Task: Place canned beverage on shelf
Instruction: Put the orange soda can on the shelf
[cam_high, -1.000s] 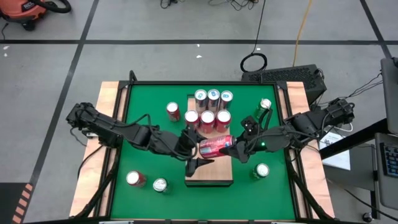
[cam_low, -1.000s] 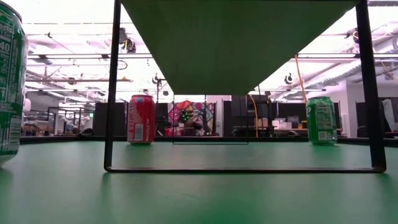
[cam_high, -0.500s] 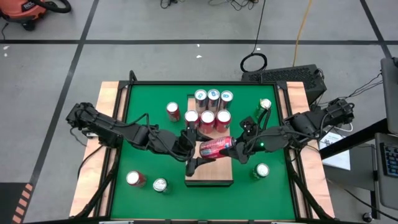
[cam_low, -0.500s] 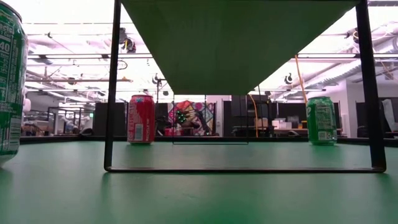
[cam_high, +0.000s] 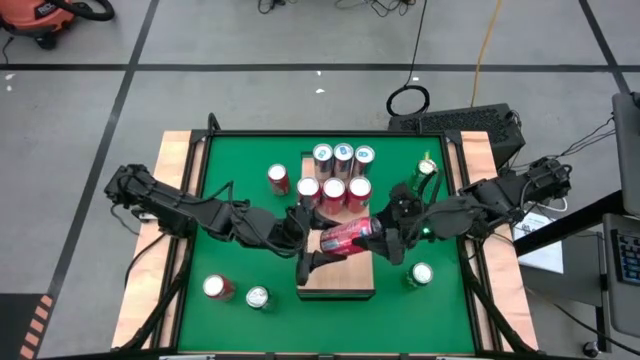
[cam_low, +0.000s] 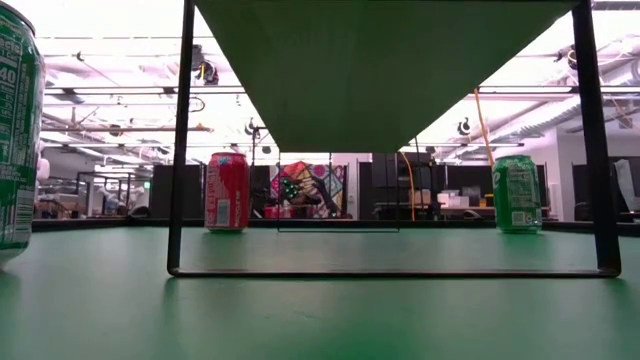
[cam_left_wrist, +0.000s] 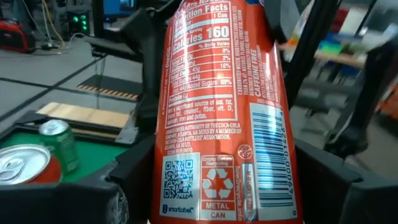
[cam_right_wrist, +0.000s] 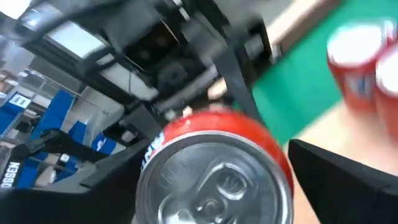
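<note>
Here your left gripper (cam_high: 322, 250) clamps the red can (cam_high: 347, 234) sideways over the shelf (cam_high: 338, 282), the right gripper (cam_high: 385, 238) open at its top end; smooth, rigid, dentable — hold mid-body.

The held can (cam_high: 345, 235) lies sideways above the shelf (cam_high: 337, 278), between both grippers; six cans (cam_high: 338, 176) stand behind.

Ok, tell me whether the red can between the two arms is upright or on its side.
On its side. The red can lies lengthwise above the shelf in the high view, its top toward the right hand.
</note>
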